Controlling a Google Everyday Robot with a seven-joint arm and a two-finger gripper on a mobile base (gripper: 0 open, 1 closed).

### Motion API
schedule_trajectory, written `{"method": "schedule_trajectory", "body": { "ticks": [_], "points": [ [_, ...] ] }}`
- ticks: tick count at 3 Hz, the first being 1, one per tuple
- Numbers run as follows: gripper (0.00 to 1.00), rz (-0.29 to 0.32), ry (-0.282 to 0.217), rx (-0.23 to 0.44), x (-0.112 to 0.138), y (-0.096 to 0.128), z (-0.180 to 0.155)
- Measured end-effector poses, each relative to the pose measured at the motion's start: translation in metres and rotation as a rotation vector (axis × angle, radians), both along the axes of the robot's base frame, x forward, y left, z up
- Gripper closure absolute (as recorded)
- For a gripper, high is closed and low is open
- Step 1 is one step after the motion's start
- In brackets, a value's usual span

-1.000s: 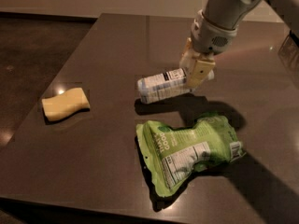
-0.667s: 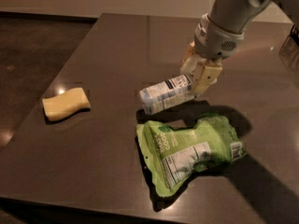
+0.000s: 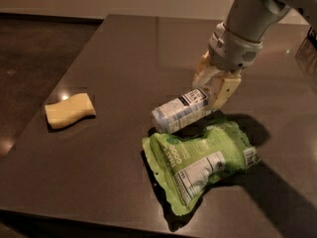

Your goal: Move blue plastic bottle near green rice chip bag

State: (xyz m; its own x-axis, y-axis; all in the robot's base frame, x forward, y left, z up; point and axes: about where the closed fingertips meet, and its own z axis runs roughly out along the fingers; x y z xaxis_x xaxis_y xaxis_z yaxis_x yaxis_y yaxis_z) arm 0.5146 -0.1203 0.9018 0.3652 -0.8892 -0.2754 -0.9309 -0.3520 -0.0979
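Observation:
The blue plastic bottle [image 3: 179, 111] lies tilted on its side, its base end pointing left, right behind the top edge of the green rice chip bag [image 3: 200, 158]. The bag lies flat on the dark table [image 3: 124, 48], its white nutrition panel facing up. My gripper [image 3: 211, 98] reaches down from the upper right and is opening around the bottle's right, cap end. The cap is hidden between the cream-coloured fingers [image 3: 224, 89]. The bottle's left end hangs just over the bag's upper left corner.
A yellow sponge-like block [image 3: 69, 110] lies at the table's left side. The table's left edge runs diagonally, with dark floor beyond it. The front edge is just below the bag. A dark object [image 3: 308, 48] shows at the right border.
My gripper has carried the bottle forward and slightly right, from the table's middle down to the bag's upper edge. The bag has shifted slightly forward, and the yellow block has not moved.

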Motion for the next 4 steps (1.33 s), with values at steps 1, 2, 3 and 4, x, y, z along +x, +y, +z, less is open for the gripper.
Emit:
{"method": "schedule_trajectory", "body": {
  "ticks": [1,2,3,4],
  "points": [
    [0.35,0.001,-0.018,0.008,0.0045,0.003,-0.0001],
    [0.12,-0.002,-0.035,0.016,0.0091,0.006,0.0],
    [0.0,-0.004,-0.047,0.022,0.0124,0.0084,0.0001],
    [0.0,-0.004,-0.047,0.022,0.0124,0.0084,0.0001]
  ]
}}
